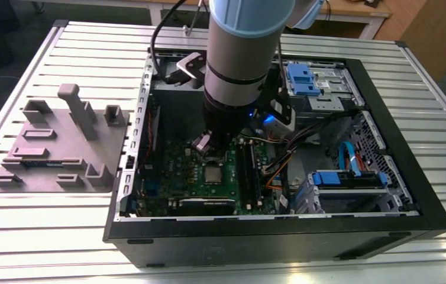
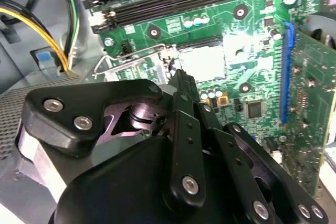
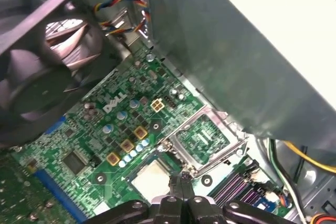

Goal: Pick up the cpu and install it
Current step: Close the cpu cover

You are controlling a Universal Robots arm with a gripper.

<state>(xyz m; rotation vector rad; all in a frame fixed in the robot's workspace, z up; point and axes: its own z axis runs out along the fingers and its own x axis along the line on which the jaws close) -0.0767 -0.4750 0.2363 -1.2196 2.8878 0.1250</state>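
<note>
— Is the gripper [image 3: 180, 178] holding anything?

— I'd say not. Its two black fingers [image 3: 173, 182] are pressed together with nothing between them. The tips point down at the green board [image 3: 105, 129], just beside one edge of the cpu [image 3: 151, 180].

— So where's the cpu?

— It's lying flat in its socket on that board, silvery top up. The hinged metal frame [image 3: 206, 137] is swung open just beside it, so nothing clamps it down.

— How would it handle, do you think?

— Light and stiff, I'd guess. That smooth metal top looks slippery, and the underside is probably delicate. I'd take it by two opposite edges on the pale rim, kept level, never pinched across the faces.

— And around it?

— A big black fan [image 3: 31, 77] sits near the board. Everything is inside the open computer case [image 1: 286, 245], which rests on a slatted table [image 1: 65, 260].
</note>
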